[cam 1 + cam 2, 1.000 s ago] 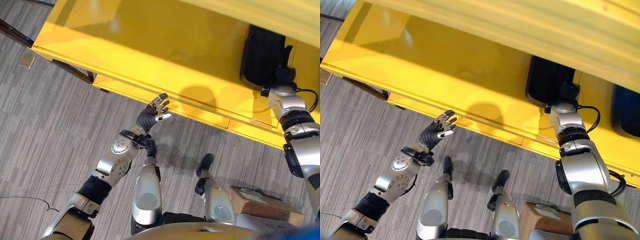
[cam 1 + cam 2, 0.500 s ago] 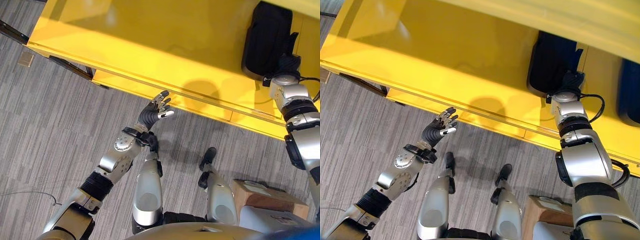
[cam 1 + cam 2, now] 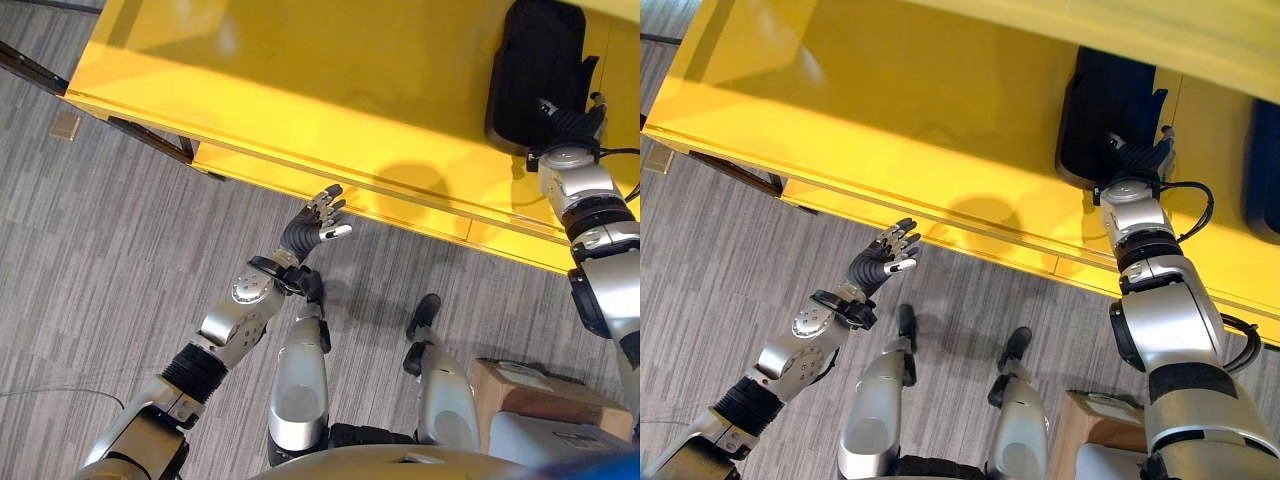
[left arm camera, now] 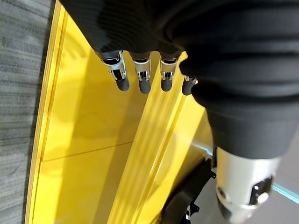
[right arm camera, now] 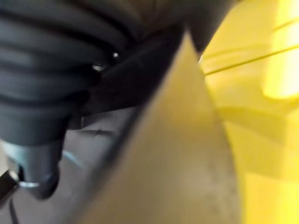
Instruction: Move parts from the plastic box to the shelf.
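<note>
2 hands are out over the yellow shelf (image 3: 300, 90), and the step in hand looks like the placing of a part on it. Going from the left: the left hand (image 3: 312, 225) hangs just off the shelf's front edge, near its middle, holding nothing, its fingers (image 4: 142, 81) straight and slightly apart. Its wrist view looks along the yellow boards past the dark fingertips.

Further right along the shelf, a black part (image 3: 538, 70) lies on the yellow surface near the back. The right hand (image 3: 1135, 160) is right at the near end of this part, seemingly on it, and a few dark fingers spread above the wrist. They have let go of the part, though the right wrist view gives no clear sight of them. Right of that part, in the next bay of the shelf, a dark blue thing (image 3: 1262, 170) shows at the picture's edge.

Below the shelf's right end, on the floor, stands a brown box (image 3: 535, 398).

Judging from this, the part is already set down. The next move calls for making sure the right fingers are free of it, then drawing the arm straight back over the shelf's front edge without dragging the part along.
</note>
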